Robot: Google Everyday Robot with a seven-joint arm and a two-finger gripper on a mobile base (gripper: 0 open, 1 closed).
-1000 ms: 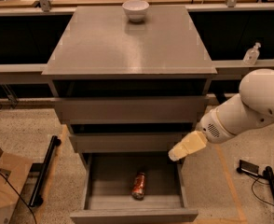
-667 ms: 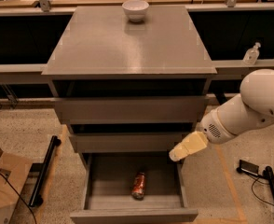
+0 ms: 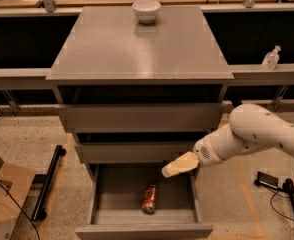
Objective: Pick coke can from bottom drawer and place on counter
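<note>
Coke can [image 3: 148, 198] lies lengthwise front-to-back in open bottom drawer [image 3: 118, 196]; gripper [image 3: 167, 171] hovers above, fingers apart, empty.

The grey, slightly glossy surface [image 3: 137, 54] is seen to carry a single white bowl [image 3: 146, 10], set upright near the middle of its far edge. The tool [image 3: 172, 169] is held lower down, over the open bottom drawer [image 3: 144, 230].

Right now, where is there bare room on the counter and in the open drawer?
The counter is bare from its front edge back to the white bowl at rear centre. In the bottom drawer, floor is free left and right of the coke can. Tightest spot: the gripper hangs over the drawer's right rear, near the middle drawer.
</note>
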